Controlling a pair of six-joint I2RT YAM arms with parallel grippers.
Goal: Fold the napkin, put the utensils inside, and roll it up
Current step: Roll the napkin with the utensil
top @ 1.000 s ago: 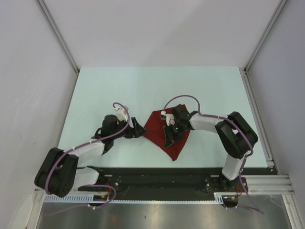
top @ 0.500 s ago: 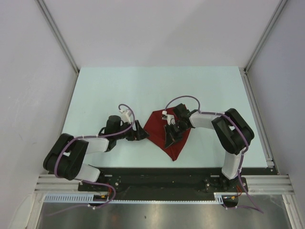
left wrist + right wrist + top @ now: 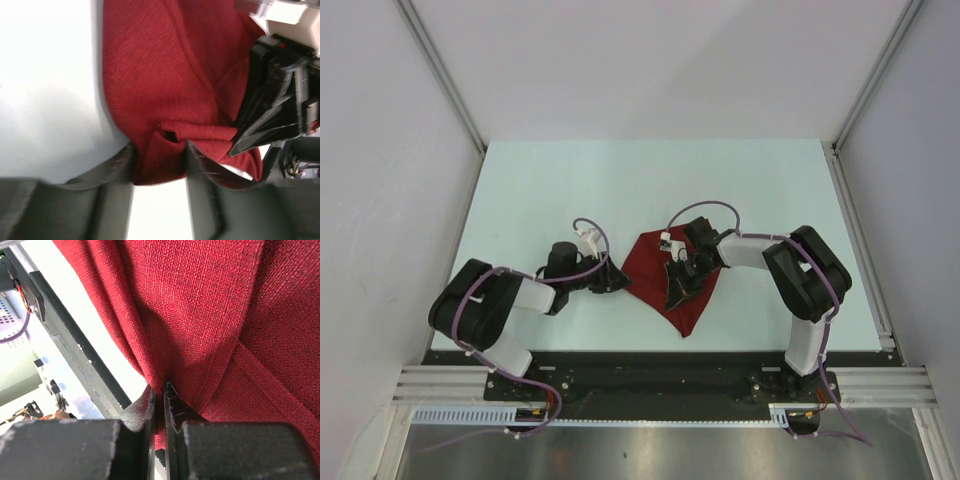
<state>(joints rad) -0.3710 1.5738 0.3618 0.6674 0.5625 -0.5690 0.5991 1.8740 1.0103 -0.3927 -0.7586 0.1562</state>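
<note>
My left fingers (image 3: 115,170) are closing on the napkin's (image 3: 150,75) nine o'clock corner; my right fingers (image 3: 137,415) are clamping its middle fold.

Right hand (image 3: 160,393) pinched tight on napkin (image 3: 210,315) fold; dark red cloth fills frame above.
</note>
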